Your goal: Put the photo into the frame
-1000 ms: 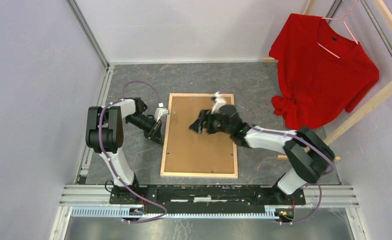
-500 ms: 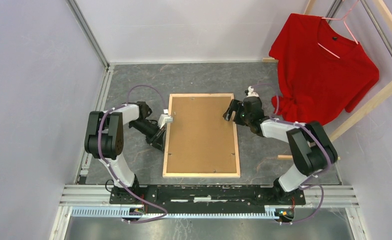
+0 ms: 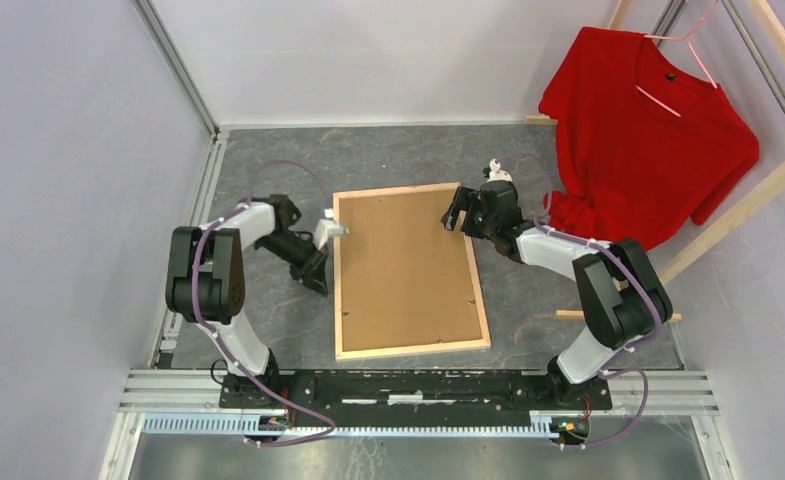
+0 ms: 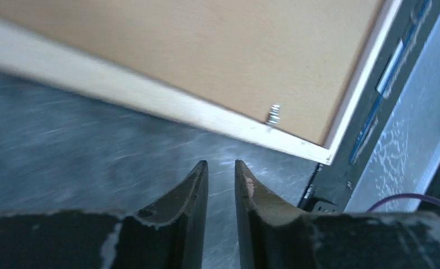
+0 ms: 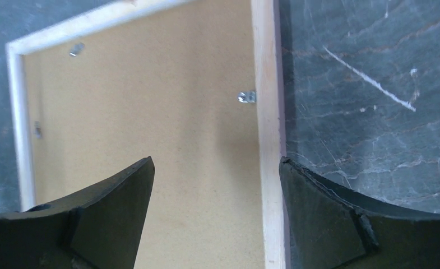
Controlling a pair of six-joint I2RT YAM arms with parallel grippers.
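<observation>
The frame (image 3: 413, 348) lies on the grey table with its bare wood reverse up, slightly skewed. A brown hardboard sheet (image 3: 408, 265) fills it. The photo is hidden. My right gripper (image 3: 454, 214) is open wide at the frame's far right corner. In the right wrist view its fingers (image 5: 216, 162) straddle the right rail (image 5: 265, 112), one over the hardboard (image 5: 150, 101), one outside. My left gripper (image 3: 318, 280) is low beside the left rail. In the left wrist view its fingers (image 4: 221, 165) stand a narrow gap apart, empty, just short of the rail (image 4: 150, 98).
A red T-shirt (image 3: 648, 140) hangs on a pink hanger from a bare-wood rack (image 3: 738, 215) at the back right. Small metal tabs (image 5: 246, 97) sit along the frame's inner edge. Walls close in the left and back. A metal rail (image 3: 408, 385) runs along the near edge.
My right gripper has moved from over the middle of the hardboard to the frame's far right corner. The frame has turned slightly, its near end swinging right. The left fingers have parted a little.
</observation>
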